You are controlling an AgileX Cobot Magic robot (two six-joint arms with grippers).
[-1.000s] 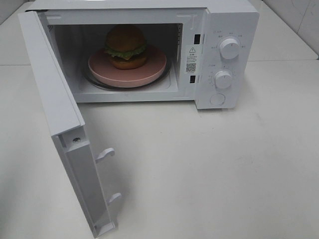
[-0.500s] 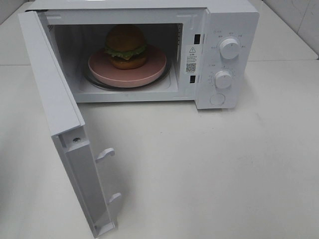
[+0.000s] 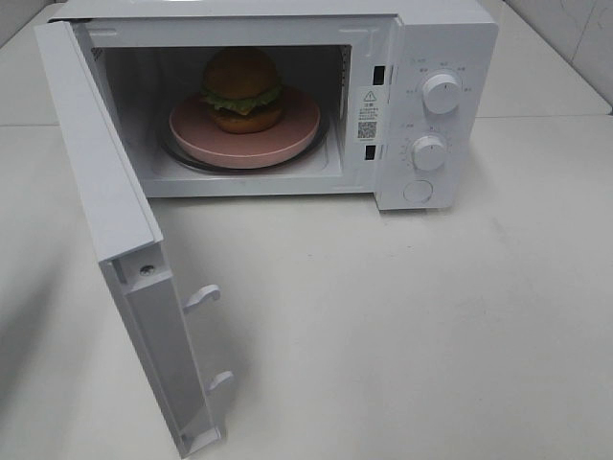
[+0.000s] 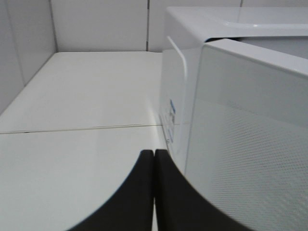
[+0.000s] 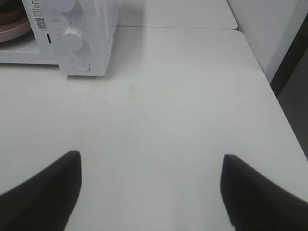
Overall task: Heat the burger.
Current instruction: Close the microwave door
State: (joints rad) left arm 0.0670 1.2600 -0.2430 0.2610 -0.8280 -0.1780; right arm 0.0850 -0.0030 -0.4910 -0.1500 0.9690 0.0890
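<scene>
The burger (image 3: 241,88) stands upright on a pink plate (image 3: 287,134) inside the white microwave (image 3: 450,29), a little toward 12 o'clock of the plate's middle. The plate rests on the glass turntable (image 3: 170,151). In the high view the microwave sits at 12 o'clock on the pale tabletop (image 3: 402,326), and its door (image 3: 105,192) is swung wide open, reaching toward 7 o'clock. On the panel at 3 o'clock of the cavity are an upper knob (image 3: 441,93), a lower knob (image 3: 428,152) and a round button (image 3: 419,192) below them.

The left tool (image 4: 153,159) has its two dark fingers pressed together with nothing between them, just beside the microwave's outer side. The right tool (image 5: 150,159) is spread wide and holds nothing, above bare tabletop, well apart from the control panel.
</scene>
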